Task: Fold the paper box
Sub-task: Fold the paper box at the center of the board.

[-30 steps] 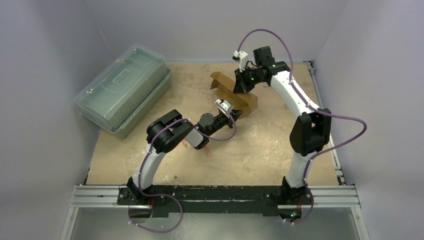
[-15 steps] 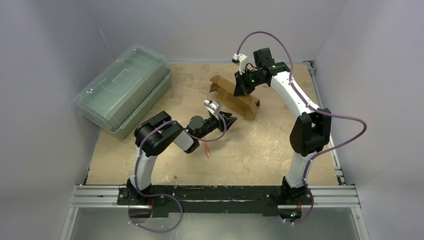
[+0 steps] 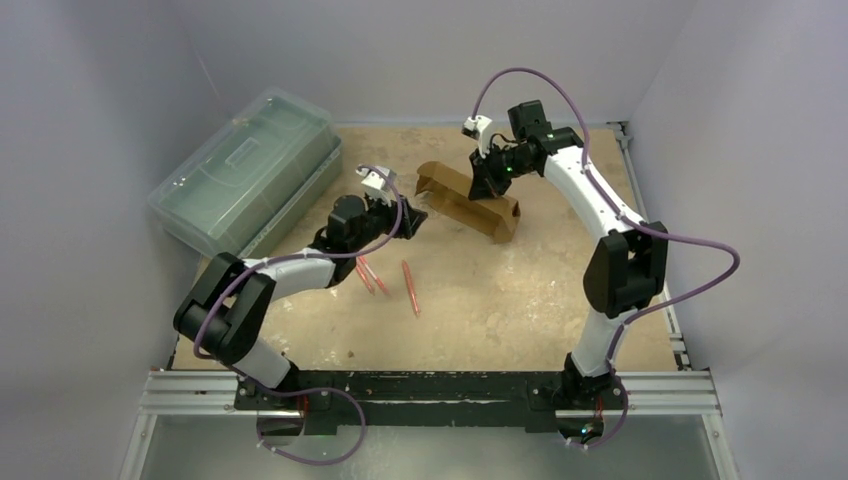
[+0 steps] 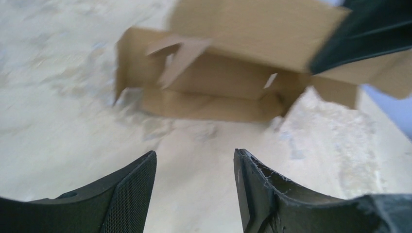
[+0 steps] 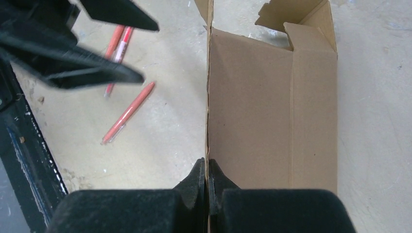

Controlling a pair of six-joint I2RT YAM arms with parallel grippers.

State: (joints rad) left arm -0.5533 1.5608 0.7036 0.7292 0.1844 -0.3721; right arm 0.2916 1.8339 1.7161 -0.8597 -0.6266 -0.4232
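While held up over the table, looks roughly half done: paper box popped into a sleeve, end flaps loose, untucked. Right gripper pinched on its wall edge; left gripper spread, empty, facing the open end.

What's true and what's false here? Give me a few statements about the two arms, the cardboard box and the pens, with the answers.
1. The right gripper is pinched shut on one wall edge of the paper box. True.
2. The left gripper is holding a pen. False: its jaws are open and empty, pointed at the box's open end.
3. The red pens lie inside the box. False: they lie on the table, beside it.
4. The green plastic case sits at the far left, apart from the box. True.
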